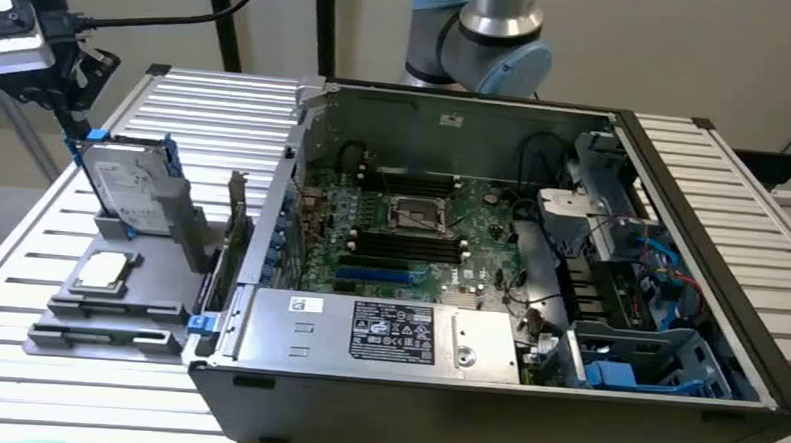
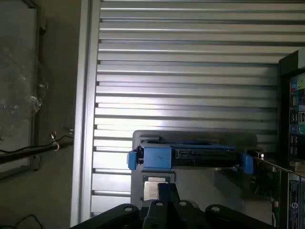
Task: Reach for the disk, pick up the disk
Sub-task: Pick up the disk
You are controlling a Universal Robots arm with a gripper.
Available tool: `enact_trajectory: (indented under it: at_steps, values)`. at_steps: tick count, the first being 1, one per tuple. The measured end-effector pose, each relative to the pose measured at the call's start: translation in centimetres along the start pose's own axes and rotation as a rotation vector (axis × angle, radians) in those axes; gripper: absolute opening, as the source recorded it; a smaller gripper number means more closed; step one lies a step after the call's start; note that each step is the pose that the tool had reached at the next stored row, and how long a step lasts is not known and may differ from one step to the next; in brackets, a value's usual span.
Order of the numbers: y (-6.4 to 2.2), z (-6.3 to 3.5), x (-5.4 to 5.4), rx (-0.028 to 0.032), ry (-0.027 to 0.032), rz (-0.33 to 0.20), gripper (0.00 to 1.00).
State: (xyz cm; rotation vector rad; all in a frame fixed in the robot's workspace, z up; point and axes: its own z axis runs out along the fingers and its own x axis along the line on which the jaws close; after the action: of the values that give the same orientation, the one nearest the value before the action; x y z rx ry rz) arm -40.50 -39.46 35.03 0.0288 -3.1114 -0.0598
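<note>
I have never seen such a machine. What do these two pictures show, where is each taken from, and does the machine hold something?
This is a robot arm with a claw at its end. One picture comes from a camera standing apart that sees the whole table. The other comes from a camera on the arm's wrist, looking down past the claw. On the table lies an open computer case. At the exterior view's left, a grey stand holds a disk with blue rails upright and a small square chip lying flat. The claw is closed, close above the disk's top corner. I see nothing in it; the disk sits in its stand.
</note>
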Motion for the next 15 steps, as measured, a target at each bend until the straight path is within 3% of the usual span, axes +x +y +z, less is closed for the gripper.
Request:
enact_trajectory:
  at_steps: [15]
  values:
    - [0.21, 0.00, -0.02, -0.0001, 0.0042, 0.000, 0.11]
